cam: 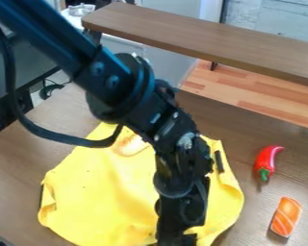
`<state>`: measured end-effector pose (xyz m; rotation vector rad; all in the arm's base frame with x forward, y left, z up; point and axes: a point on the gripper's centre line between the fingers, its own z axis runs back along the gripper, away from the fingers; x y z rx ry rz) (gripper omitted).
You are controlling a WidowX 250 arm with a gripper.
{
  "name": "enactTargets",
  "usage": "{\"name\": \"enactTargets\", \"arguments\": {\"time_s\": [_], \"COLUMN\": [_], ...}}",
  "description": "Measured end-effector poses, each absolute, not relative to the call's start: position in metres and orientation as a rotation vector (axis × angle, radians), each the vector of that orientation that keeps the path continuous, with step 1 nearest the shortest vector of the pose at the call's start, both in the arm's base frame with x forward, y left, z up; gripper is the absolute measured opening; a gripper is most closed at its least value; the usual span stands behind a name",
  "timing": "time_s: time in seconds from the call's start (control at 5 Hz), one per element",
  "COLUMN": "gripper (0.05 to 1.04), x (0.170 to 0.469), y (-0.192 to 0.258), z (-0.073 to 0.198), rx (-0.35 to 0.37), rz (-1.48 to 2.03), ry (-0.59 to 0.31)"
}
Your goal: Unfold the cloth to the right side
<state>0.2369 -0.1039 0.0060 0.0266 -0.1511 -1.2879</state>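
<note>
Filling most of the frame: brown wood-grain table [247,129], near edge running off bottom left. Black robot arm [108,77] next, slanting in from upper left, then dropping down to the bottom edge right of centre. Yellow cloth [98,192] lies on the table, left to centre, partly behind the arm. Outline is uneven, surface wrinkled; left corner is curled up, right side has a raised crease. Brown wooden shelf board [201,36] crosses the top right, above the table's far side, with light wood flooring [278,108] beyond. Gripper [176,238] is at the bottom edge, in front of the cloth's lower right part. Can't tell if it's open or closed, or whether it touches the cloth. Black cable [57,137] loops from upper left to the arm, crossing in front of the cloth's top left. Salmon sushi piece [286,217], orange with pale stripes, on the table at lower right, apart from the cloth. Red chili pepper [267,161] above it, not touching it; green stem end faces down. Small dark strip [219,162] at the cloth's right side.
</note>
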Motion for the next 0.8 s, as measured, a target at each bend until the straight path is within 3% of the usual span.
{"name": "enactTargets", "arguments": {"time_s": [0.4, 0.6, 0.8], "gripper": [0.776, 1.0, 1.001], "x": [0.239, 0.245, 0.251], "y": [-0.091, -0.078, -0.045], "z": [0.013, 0.025, 0.051], "rx": [-0.055, -0.071, -0.068], "rz": [-1.272, -1.229, -1.136], "ry": [-0.143, -0.189, -0.282]}}
